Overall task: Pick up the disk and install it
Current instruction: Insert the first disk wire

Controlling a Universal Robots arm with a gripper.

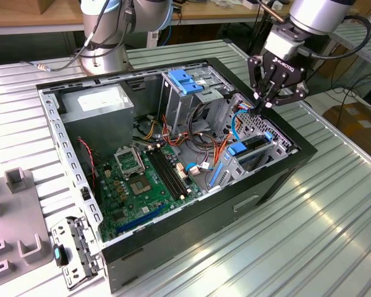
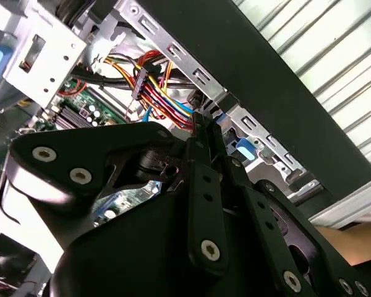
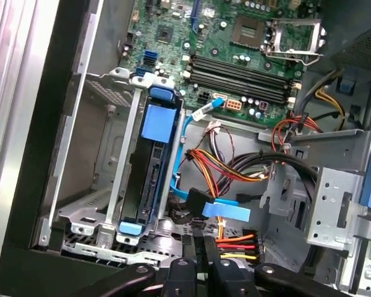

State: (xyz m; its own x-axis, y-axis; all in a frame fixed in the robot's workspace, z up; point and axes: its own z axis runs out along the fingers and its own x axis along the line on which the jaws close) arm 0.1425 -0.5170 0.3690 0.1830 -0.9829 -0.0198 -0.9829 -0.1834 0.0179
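Observation:
The disk (image 1: 255,143) sits edge-on in the metal drive cage (image 1: 278,133) at the exterior view's right end of the open computer case. Blue rails run along its sides. In the first wrist view the disk (image 3: 149,185) shows as a dark slab between silver cage walls, with a blue tab (image 3: 157,120) on top. My gripper (image 1: 264,104) hovers just above the cage's far end, over the cable bundle and apart from the disk. Its black fingers are closed on a cable connector.
Orange, red and blue cables (image 3: 229,167) crowd the space beside the cage. The green motherboard (image 1: 142,179), a grey power supply box (image 1: 99,102) and a second cage with a blue latch (image 1: 185,80) lie inside the case. A grey fixture (image 1: 18,204) stands at the exterior view's left.

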